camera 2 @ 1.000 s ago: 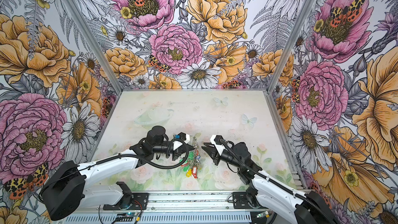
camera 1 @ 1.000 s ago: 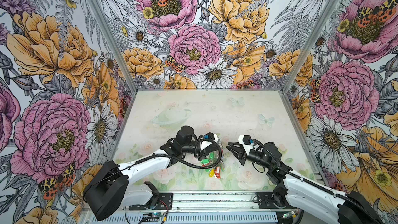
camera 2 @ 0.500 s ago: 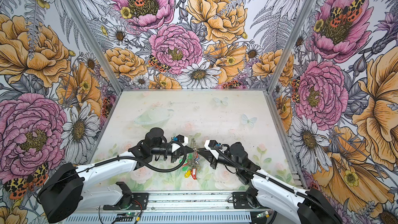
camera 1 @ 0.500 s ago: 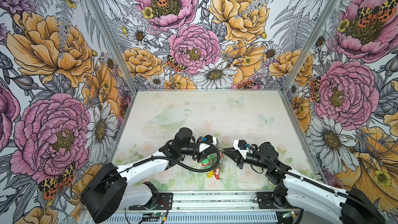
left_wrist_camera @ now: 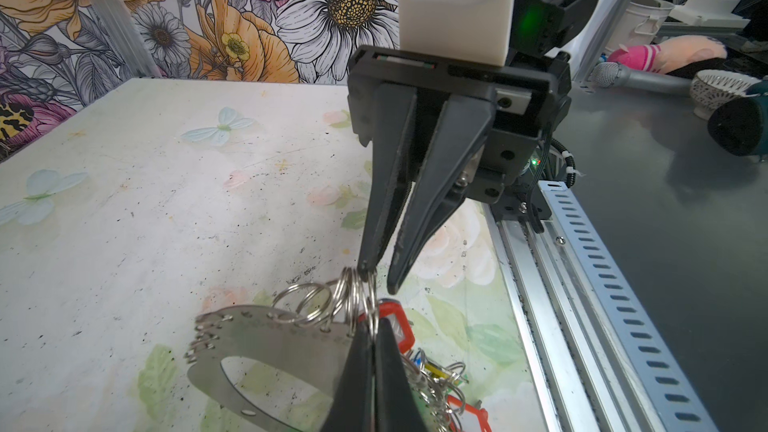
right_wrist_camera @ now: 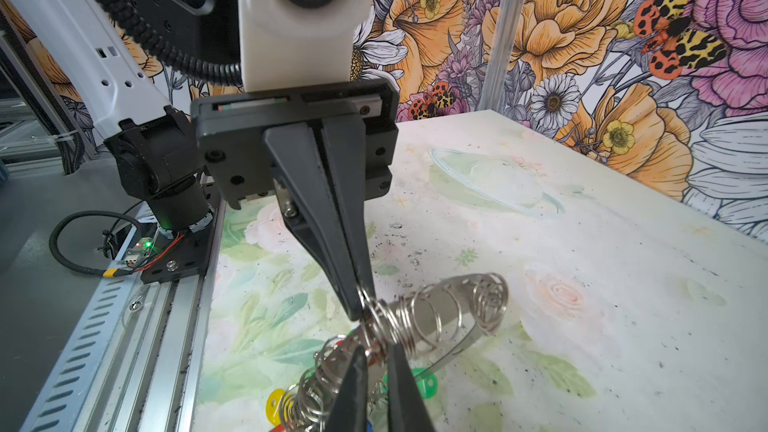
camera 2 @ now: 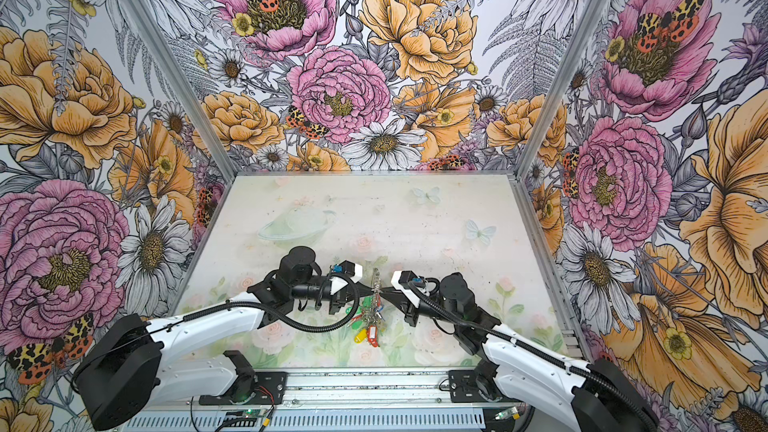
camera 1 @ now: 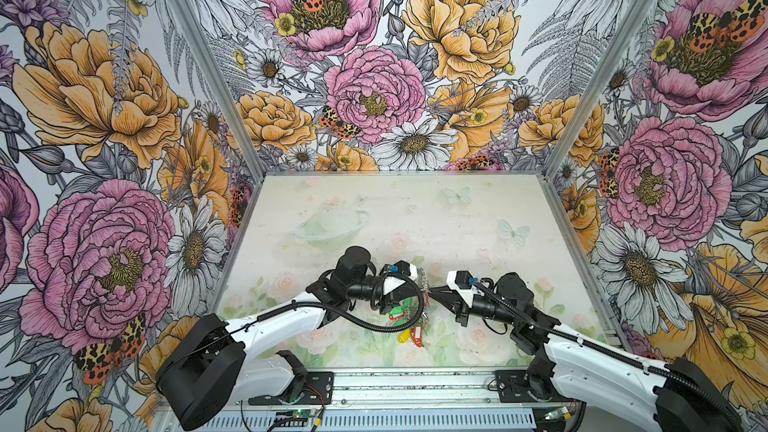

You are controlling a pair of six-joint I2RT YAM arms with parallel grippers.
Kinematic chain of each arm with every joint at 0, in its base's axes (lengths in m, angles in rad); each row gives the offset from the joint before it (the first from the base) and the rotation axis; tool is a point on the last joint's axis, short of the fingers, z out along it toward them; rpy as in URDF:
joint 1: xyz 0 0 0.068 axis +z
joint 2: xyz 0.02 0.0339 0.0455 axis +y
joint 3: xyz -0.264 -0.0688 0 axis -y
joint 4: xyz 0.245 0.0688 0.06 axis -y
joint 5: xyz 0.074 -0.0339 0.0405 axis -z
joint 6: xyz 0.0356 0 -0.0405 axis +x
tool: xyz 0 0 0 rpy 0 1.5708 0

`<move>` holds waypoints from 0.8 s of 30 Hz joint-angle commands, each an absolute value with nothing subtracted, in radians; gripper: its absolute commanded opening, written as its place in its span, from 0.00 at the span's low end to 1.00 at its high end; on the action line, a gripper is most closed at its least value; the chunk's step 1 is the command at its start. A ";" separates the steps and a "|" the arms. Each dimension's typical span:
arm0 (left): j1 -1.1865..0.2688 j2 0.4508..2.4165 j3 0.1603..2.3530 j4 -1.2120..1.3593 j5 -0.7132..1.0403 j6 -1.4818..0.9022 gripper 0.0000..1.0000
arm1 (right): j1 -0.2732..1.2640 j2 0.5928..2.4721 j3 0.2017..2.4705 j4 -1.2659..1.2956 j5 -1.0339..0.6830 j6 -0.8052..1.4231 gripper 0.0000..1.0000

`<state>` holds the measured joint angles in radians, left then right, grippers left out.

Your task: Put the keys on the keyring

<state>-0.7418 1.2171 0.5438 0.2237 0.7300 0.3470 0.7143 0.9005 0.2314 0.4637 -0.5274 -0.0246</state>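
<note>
Seeing the left gripper (left_wrist_camera: 374,326) clamped tight on the edge of the keyring (left_wrist_camera: 266,338), holding it up off the tabletop (left_wrist_camera: 124,201), with the red-tagged key (left_wrist_camera: 401,326) tucked right behind it, under the split rings (left_wrist_camera: 353,288). Then over to the right gripper (left_wrist_camera: 379,280): nearly closed with a thin gap showing, nosing into that same bunch, can't tell about an actual pinch. Could easily snag the wrong ring or yank the plate out of the other grip, thanks to such crowded, springy rings.

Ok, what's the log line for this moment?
left gripper: shut on keyring | right gripper: fingertips narrowly apart at a split ring, grip unclear | red tag: beside yellow tag, attachment unclear
</note>
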 commanded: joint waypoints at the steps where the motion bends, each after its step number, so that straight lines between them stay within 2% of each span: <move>1: -0.747 1.217 0.548 0.293 0.771 0.350 0.00 | 0.738 0.925 0.267 0.473 -0.568 -0.038 0.13; 10: -0.753 1.226 0.549 0.294 0.788 0.351 0.00 | 0.752 0.965 0.280 0.491 -0.572 -0.041 0.13; 13: -0.753 1.229 0.549 0.294 0.783 0.353 0.00 | 0.753 0.967 0.281 0.489 -0.571 -0.043 0.10; 18: -0.752 1.226 0.545 0.293 0.760 0.356 0.00 | 0.755 0.950 0.280 0.451 -0.543 -0.058 0.01; 24: -0.748 1.218 0.537 0.285 0.762 0.358 0.00 | 0.757 0.919 0.284 0.405 -0.477 -0.087 0.00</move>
